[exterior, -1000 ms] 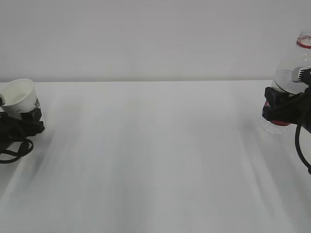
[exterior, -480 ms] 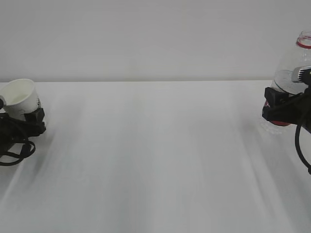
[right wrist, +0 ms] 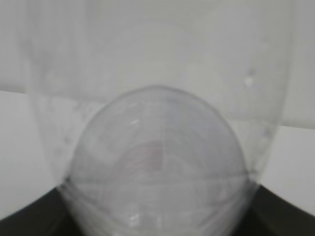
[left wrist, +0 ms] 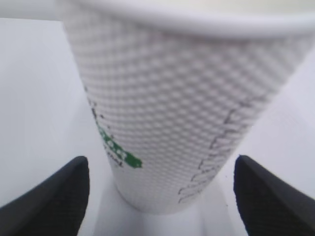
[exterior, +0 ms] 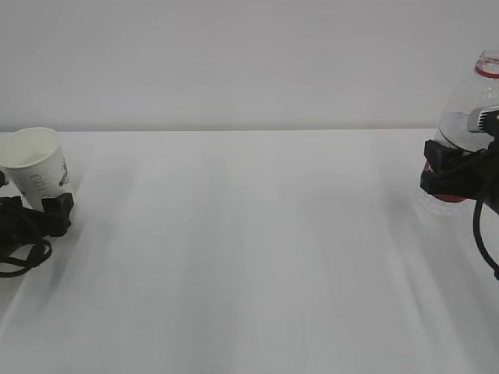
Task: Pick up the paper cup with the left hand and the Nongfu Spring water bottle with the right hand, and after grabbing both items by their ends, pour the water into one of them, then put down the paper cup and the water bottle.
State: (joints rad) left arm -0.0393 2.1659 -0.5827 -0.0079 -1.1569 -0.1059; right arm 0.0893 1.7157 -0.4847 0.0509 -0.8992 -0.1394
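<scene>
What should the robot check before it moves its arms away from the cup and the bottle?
1. Paper cup standing on the table: ok, nearly upright.
2. Left hand let go of the cup: ok, both fingers stand clear of its sides.
3. Nongfu Spring water bottle upright: ok.
4. Right hand released the bottle: not ok, it grips the bottle.
5. Bottle base resting on the table: cannot tell.
6. Water spilled on the table: cannot tell.
</scene>
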